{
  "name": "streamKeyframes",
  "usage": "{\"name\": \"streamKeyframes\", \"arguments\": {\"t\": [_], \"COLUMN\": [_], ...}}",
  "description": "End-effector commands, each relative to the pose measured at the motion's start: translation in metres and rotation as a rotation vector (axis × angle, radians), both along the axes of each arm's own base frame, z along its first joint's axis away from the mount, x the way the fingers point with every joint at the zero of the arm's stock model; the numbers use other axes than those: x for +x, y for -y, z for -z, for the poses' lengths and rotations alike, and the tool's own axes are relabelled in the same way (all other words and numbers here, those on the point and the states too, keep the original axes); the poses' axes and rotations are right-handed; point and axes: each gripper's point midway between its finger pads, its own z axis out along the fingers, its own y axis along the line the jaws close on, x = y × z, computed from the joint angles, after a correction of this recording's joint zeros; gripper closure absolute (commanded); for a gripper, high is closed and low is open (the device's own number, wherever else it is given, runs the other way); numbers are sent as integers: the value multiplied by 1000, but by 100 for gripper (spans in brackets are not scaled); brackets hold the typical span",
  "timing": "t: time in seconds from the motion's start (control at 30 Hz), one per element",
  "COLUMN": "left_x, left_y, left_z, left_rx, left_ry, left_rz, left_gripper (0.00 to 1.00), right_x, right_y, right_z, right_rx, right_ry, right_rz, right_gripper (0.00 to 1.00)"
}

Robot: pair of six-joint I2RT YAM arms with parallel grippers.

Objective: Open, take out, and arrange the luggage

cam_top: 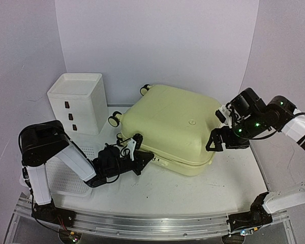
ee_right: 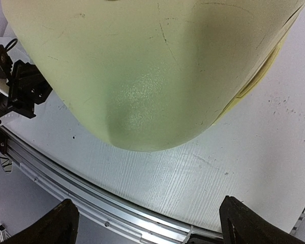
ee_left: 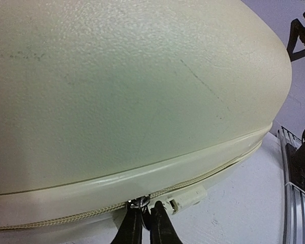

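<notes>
Pale yellow hard-shell luggage [cam_top: 173, 127] lay flat and zipped shut on counter [cam_top: 193, 193], mid-counter toward far edge, wheels [cam_top: 114, 120] facing far-left corner. Left end effector [cam_top: 148, 157] was low at luggage's near-left side, its 2 fingers [ee_left: 127, 231] clenched on metal zipper pull [ee_left: 138, 203] at seam. Right end effector [cam_top: 217, 140] was just beside luggage's right corner, released, fingers [ee_right: 61, 223] spread wide, grasping nothing. White drawer box [cam_top: 79, 101] stood at far-left corner; perforated basket [cam_top: 66, 173] lay along left edge.
</notes>
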Motion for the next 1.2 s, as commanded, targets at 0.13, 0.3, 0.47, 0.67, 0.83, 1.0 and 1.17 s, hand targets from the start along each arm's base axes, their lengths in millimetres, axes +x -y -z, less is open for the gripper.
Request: {"name": "streamKeyframes", "arguments": {"t": [0.13,0.3,0.47,0.67,0.83,1.0,1.17], "left_x": [20,28,26,24,24,23,22], "left_y": [-13,-36,-35,-30,-24,-19,-17], "left_z": [-25,-17,-20,-25,-25,-28,-30], "left_rx": [-20,82,109,95,85,76,70], "left_ry": [114,172,193,189,177,175,172], "left_rz": [-121,-227,-212,-201,-199,-192,-188], "left_gripper": [99,100,100,100,100,100,100], "right_x": [7,11,39,64,98,128,141], "right_y": [-3,0,50,92,86,81,74], "right_z": [-3,8,15,62,97,123,144], "right_rx": [-5,-82,-189,77,135,184,203], "right_ry": [44,59,150,-133,-218,-233,-275], "right_rz": [-16,-50,291,560,630,713,727], "right_gripper": [2,2,2,13,29,43,49]}}
